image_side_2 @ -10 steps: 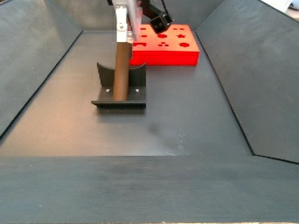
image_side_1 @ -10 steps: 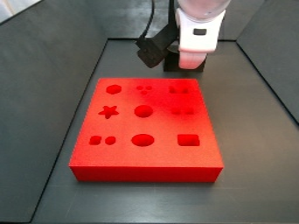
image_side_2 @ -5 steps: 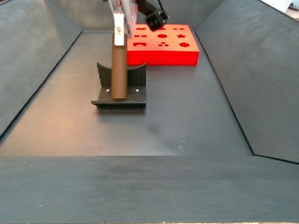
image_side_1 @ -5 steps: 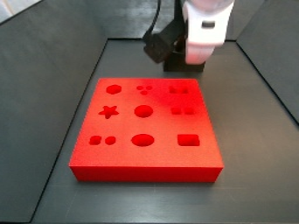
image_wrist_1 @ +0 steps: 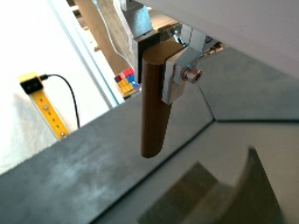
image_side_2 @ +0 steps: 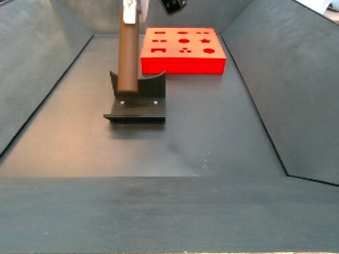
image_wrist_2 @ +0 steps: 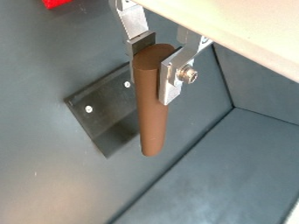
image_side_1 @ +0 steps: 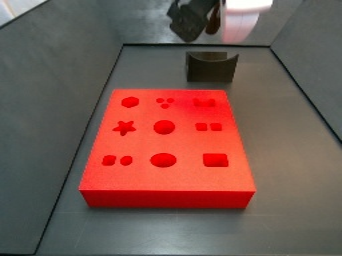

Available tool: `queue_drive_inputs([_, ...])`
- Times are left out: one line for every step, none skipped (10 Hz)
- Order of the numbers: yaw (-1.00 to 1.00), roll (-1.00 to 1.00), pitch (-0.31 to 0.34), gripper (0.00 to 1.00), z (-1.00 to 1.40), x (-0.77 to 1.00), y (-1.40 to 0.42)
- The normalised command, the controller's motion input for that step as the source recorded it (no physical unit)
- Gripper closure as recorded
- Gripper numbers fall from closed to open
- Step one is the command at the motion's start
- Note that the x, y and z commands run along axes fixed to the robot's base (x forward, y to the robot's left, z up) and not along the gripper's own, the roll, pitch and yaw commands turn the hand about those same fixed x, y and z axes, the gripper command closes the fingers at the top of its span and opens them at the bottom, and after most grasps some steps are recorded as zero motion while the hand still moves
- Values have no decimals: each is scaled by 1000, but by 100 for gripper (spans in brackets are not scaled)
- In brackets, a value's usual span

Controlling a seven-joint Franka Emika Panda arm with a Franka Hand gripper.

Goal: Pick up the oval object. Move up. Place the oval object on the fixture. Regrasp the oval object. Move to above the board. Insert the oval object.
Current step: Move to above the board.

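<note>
- Red, flat rectangular board with shaped cut-outs [image_side_1: 167, 148] fills the middle of the dark tray floor [image_side_2: 199, 149]; I judge it my next target, so I'd carry level toward it.
- Dark grey notched fixture block [image_side_1: 211, 66] sits by the floor's far edge in a side view, now empty.
- Silver-plated gripper [image_wrist_2: 158, 61] hangs above the fixture, clamped on the peg's top end.
- Brown rounded oval peg [image_wrist_2: 149, 105] hangs at a slant, clear of the notch; I'd finish rising before moving sideways, bringing it vertical and matching the oval slot's orientation.
</note>
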Motion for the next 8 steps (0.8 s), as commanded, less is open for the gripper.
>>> queue_drive_inputs([-101, -77, -61, 100, 1000, -22, 81])
queue_drive_inputs([-115, -90, -31, 100, 1000, -32, 75])
queue_drive_inputs([-118, -106, 8, 100, 978, -43, 67])
queue_drive_inputs([-109, -109, 31, 100, 805, -47, 51])
queue_drive_inputs([-92, -106, 56, 100, 572, -44, 32])
queue_drive_inputs([-77, -100, 76, 100, 393, -43, 23])
queue_drive_inputs([-58, -91, 95, 100, 215, -41, 17])
queue_drive_inputs([1000, -554, 98, 100, 334, -622, -1000])
